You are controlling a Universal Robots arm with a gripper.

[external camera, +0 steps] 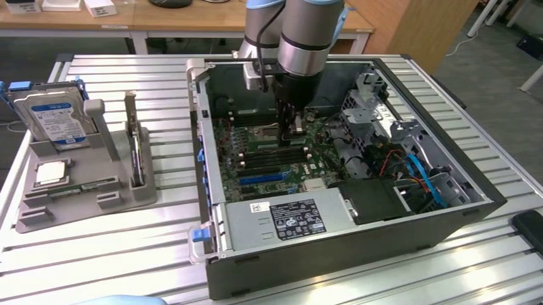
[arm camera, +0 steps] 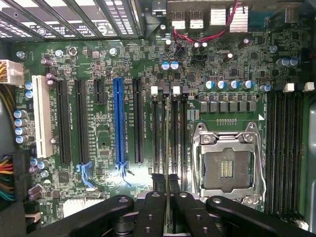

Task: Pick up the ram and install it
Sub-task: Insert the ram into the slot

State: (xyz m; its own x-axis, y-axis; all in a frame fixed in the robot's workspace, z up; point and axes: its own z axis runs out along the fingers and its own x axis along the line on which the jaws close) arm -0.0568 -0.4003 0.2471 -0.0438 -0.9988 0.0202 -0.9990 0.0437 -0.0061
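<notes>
**Item 1, gripper** (arm camera: 168, 200). Nearest to you. Its black fingers (arm camera: 152, 212) are drawn almost together, pinching a thin board between them. In the exterior view you find it at the end of the arm, pointing down inside the computer case (external camera: 339, 257).

**Item 2, the ram** (arm camera: 168, 148). Held in the grip and seen edge-on as one narrow line running out from between the fingers. It sits directly under the hand, not off to either side.

**Item 3, memory slots** (arm camera: 158, 128). These are dark, with white latches at their far ends, and lie just beyond the ram.
- The ram's long axis runs parallel to the slots, so no twist looks needed.
- Its edge line falls between two neighbouring slots, and you cannot tell which one it is over.
- You also cannot tell whether it is touching a slot or hanging just above.

**Item 4, processor socket** (arm camera: 227, 165). Just beside those slots; its silver frame is empty.

**Item 5, blue expansion slot** (arm camera: 118, 123). On the opposite side of the memory slots from the socket, and parallel to them.

**Item 6, grey tray** (external camera: 85, 219). Outside the case, towards the exterior view's left and well apart from the hand. It carries the hard drive (external camera: 58, 117) standing upright and the processor chip (external camera: 51, 173) lying flat.

**Item 7, slatted metal table** (external camera: 127, 267). Bears the case and the tray.
</notes>
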